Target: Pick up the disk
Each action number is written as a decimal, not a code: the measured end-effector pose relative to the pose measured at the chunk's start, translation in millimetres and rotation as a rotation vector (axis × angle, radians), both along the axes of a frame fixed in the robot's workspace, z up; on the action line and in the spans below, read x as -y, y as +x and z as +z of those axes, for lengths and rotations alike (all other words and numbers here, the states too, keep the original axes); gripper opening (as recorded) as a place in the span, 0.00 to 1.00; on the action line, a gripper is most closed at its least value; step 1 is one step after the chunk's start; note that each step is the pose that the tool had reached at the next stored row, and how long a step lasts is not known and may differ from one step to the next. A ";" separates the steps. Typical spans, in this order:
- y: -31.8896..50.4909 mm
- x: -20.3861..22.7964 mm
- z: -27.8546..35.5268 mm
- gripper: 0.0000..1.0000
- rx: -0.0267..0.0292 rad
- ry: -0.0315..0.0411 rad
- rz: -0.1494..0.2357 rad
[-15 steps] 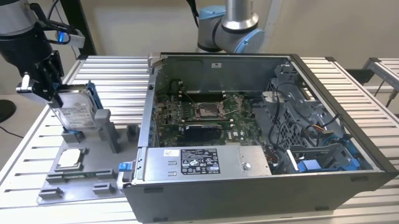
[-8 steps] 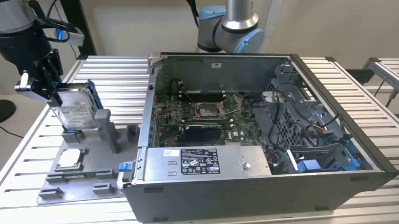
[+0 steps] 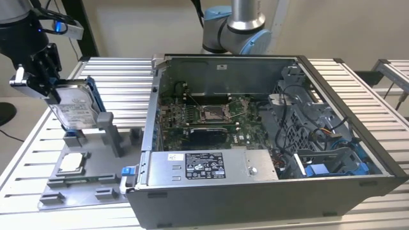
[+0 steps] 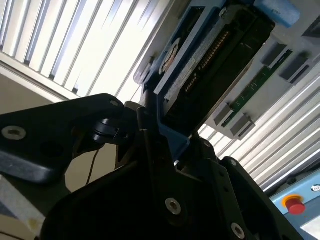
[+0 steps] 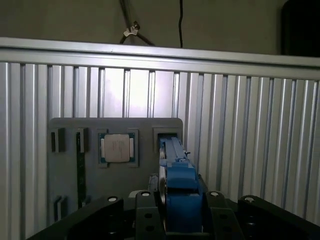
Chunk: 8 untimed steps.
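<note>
We had the jaws of the black gripper (image 3: 50, 87) clenched on the upright flat silver metal disk with blue plastic rails (image 3: 78, 109), its lower end at a slot of the grey fixture tray (image 3: 96, 168) on the ribbed counter (image 3: 26, 158): grasped, though we judged it barely lifted.

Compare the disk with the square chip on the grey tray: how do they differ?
The disk stands on edge, held by the gripper; the chip lies flat in its recess, untouched. The disk is larger, rectangular, blue-railed; the chip is small and square. Both are silvery.
</note>
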<state>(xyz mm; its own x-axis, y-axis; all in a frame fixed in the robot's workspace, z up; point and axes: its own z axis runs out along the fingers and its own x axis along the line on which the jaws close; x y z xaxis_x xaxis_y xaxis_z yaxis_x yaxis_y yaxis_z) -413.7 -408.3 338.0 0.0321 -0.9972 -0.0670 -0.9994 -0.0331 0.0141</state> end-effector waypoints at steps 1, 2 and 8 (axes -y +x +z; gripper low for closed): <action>0.0 0.0 2.8 0.00 -0.0006 0.0000 0.000; 0.0 0.0 5.6 0.00 -0.0010 0.0001 0.000; 0.0 0.1 21.2 0.00 -0.0036 0.0000 -0.001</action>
